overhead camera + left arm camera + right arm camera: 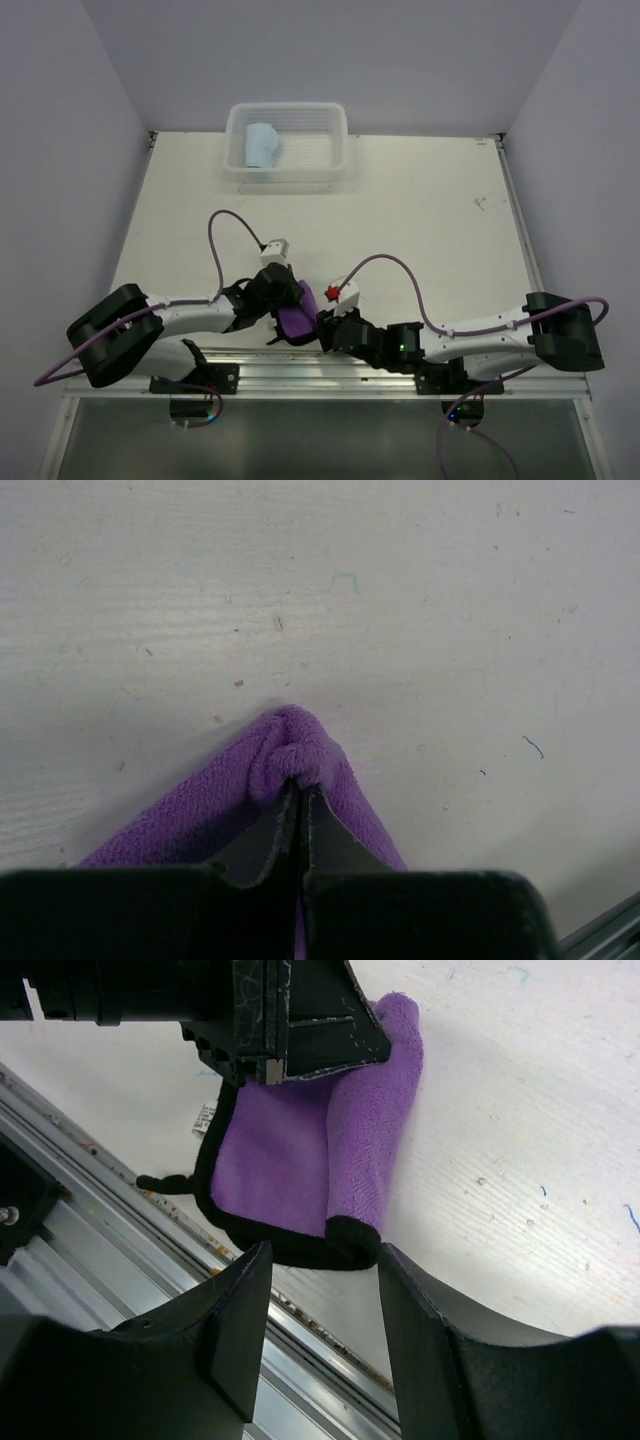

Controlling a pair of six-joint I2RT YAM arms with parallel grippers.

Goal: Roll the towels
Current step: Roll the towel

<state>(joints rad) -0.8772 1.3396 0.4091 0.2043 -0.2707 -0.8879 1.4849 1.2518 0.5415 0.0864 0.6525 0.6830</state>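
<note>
Left claw (301, 792): jaws together, clamped on the purple towel (200, 820). The cloth bunches into a small knob right at the fingertips and fans out beneath and to either side of them. Bare table (420, 630) lies ahead of this claw, marked with small specks and scratches.

White basket (335, 165): stands well ahead of the left claw, at the far edge of the table. The light blue towel (262, 146) lies inside it, towards its left end, and appears rolled. It is well apart from both claws.

Purple towel: lies on the table between the two claws, close to the near edge. In the right wrist view its purple face is up, with a black border along the near and left sides. Its right side is turned over into a thick lengthwise fold. The far end of that fold goes under the left claw's fingers. A short black loop sticks out at the left border.

Right claw (322, 1255): jaws apart, gripping nothing. The black-edged near end of the purple towel sits just ahead of the gap between the fingertips. Whether the fingers touch the cloth cannot be told. A metal rail (100, 1260) runs beneath and to the left of this claw.
</note>
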